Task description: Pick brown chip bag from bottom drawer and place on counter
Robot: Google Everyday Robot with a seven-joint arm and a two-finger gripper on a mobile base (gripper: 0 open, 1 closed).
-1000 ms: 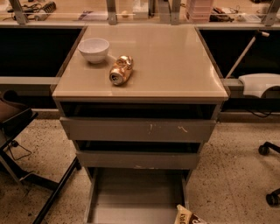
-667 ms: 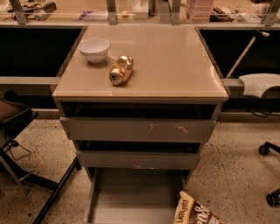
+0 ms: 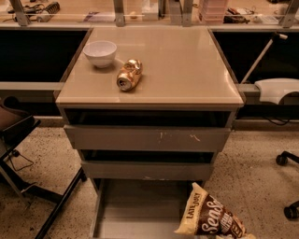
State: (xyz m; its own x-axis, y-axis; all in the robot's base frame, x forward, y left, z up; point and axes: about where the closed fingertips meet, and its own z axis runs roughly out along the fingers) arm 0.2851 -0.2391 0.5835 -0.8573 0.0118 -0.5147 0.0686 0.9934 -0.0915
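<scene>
While the brown chip bag tilts over the right of the bottom drawer, the gripper is unseen.

- Speckled beige stone-chip floor covers the lower left and right of the view.
- Long narrow cluttered shelf with upright metal posts runs along the top, with dark recesses beneath it.
- Dark chair on a black metal frame stands at left.
- 2 black caster wheels sit at the right edge.
- Light is warm and yellowish.

brn chip bag, beige counter, gold can
</scene>
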